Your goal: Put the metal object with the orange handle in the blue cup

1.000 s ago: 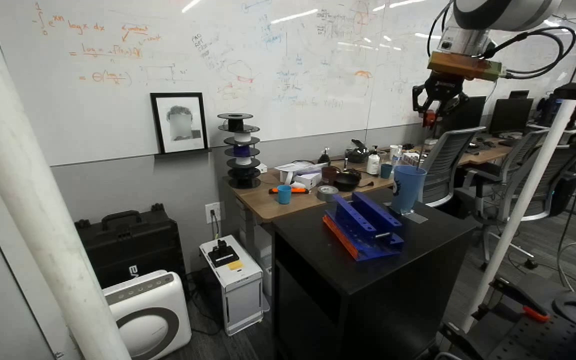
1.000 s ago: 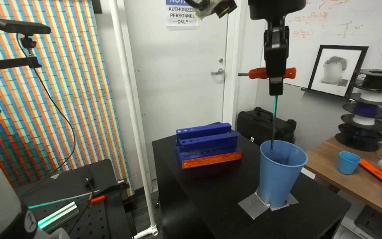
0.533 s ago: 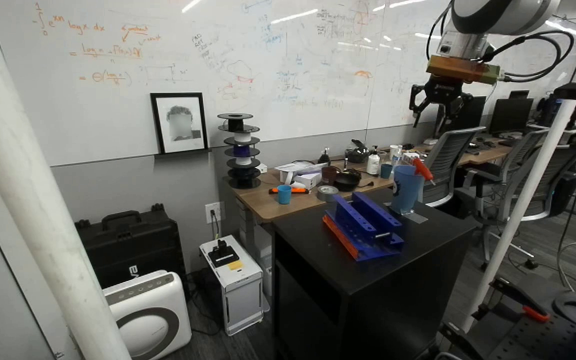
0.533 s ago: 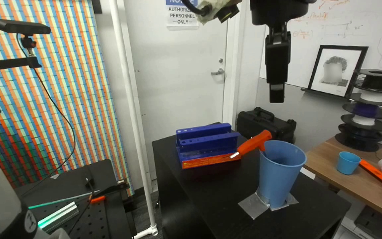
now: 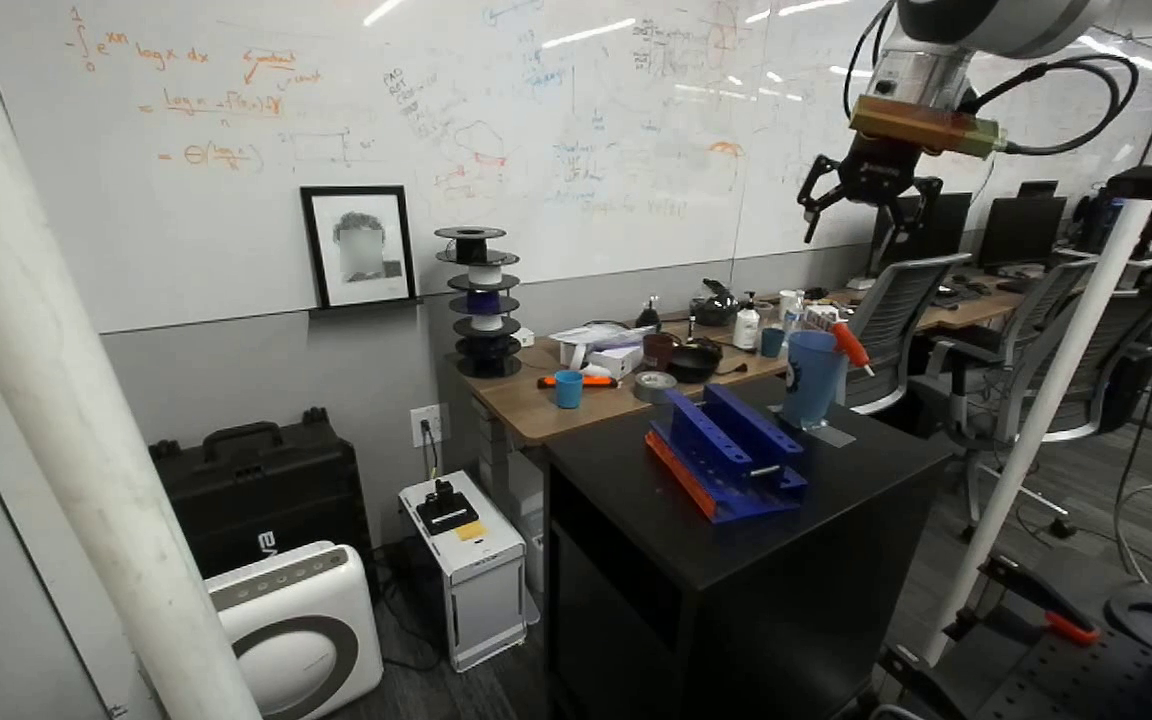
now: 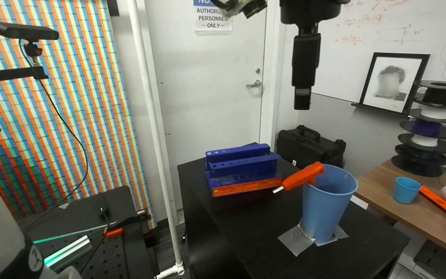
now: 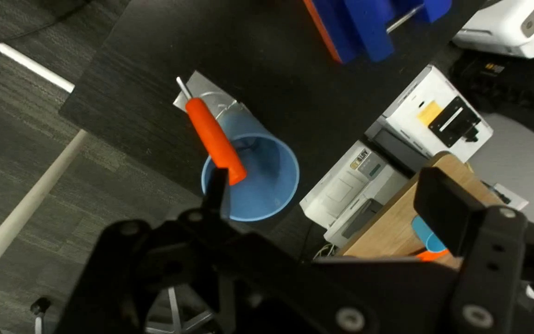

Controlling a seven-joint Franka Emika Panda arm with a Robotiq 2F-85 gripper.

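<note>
Clearly, the hand (image 5: 856, 232) is hanging released, higher than the blue cup (image 6: 325, 213) and apart from it, its two fingers standing wide of each other with a broad gap showing between them. In the wrist view those fingers are likewise standing well apart, while in an exterior view the hand is appearing edge-on above the level of the cup's rim. The metal tool with the orange handle (image 6: 303, 176) is resting at the cup: its handle is reaching across the rim and tilting, the outer end sloping down outside the wall and the inner end sitting higher, over the opening. A bit of bare metal is poking from that outer end, and in the wrist view a thin dark shape is showing inside the cup beside the handle; how deep the shaft is reaching, I am unable to say. The cup is standing upright on the black bench (image 6: 269, 221), with silver tape (image 6: 295, 239) lying around its foot. A dark-blue rack (image 6: 242, 169) with an orange front is sitting near it on the same bench. Beyond the bench, a small turquoise cup (image 6: 406, 192) is standing on a wooden desk (image 6: 381, 183), near a tall stack of spools (image 6: 426, 129).
</note>
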